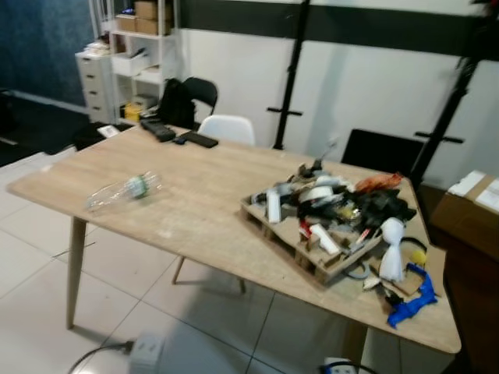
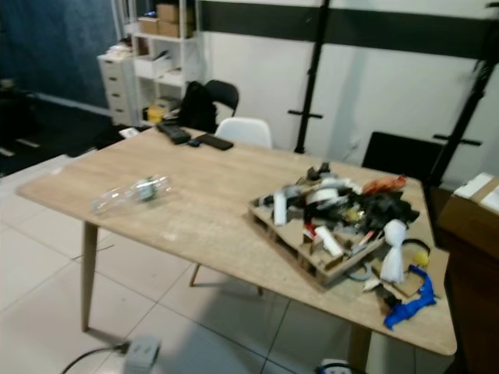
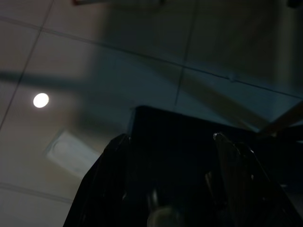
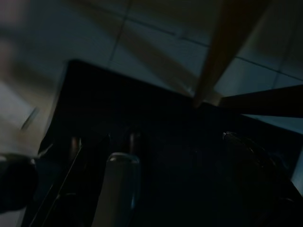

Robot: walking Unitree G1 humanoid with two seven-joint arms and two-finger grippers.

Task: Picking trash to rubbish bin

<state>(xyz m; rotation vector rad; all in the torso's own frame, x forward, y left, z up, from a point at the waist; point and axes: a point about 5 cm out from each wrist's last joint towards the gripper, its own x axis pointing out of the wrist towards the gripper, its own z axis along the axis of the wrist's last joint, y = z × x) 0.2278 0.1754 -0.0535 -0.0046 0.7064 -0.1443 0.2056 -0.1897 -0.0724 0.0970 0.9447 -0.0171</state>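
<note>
Light wooden counter (image 1: 210,195) on white tiled floor (image 1: 31,280), clear plastic bottle (image 1: 125,189) lying on its side at nine o'clock, beige tray (image 1: 312,257) of piled clutter at three o'clock, left hand (image 3: 175,189) and right hand (image 4: 142,179) in dark shade above the floor, left grip open and empty, right grip state cannot be told

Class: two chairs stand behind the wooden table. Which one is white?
The white plastic chair, tucked against the table's far edge; the black chair stands farther back, toward the shelves.

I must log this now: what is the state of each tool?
Left tool: open and empty.
Right tool: cannot be told, too dark.
</note>
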